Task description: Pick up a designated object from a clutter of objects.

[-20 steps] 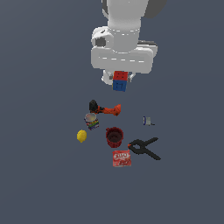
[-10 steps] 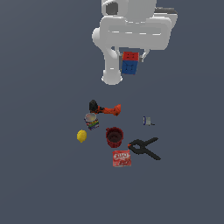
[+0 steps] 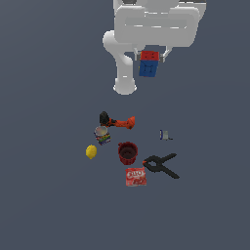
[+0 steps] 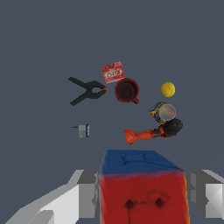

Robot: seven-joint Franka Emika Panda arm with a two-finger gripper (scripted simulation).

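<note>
Cube (image 3: 148, 64), red and blue faces: clamped between the closed fingers of the gripper (image 3: 149, 58), now carried higher above the counter (image 3: 44, 205) than half a second ago and shifted toward the exterior view's right. Well clear of the clutter below: power drill (image 3: 119, 121), can (image 3: 102, 135), lemon (image 3: 91, 152), dark red cup (image 3: 127, 152), black clamp (image 3: 160, 165), red box (image 3: 135, 177). Judgement: pick essentially achieved; grasp appears secure.

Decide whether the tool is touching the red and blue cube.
Touching. In the wrist view the tool has a finger pressed against each side of the cube, which hangs above the clutter.
</note>
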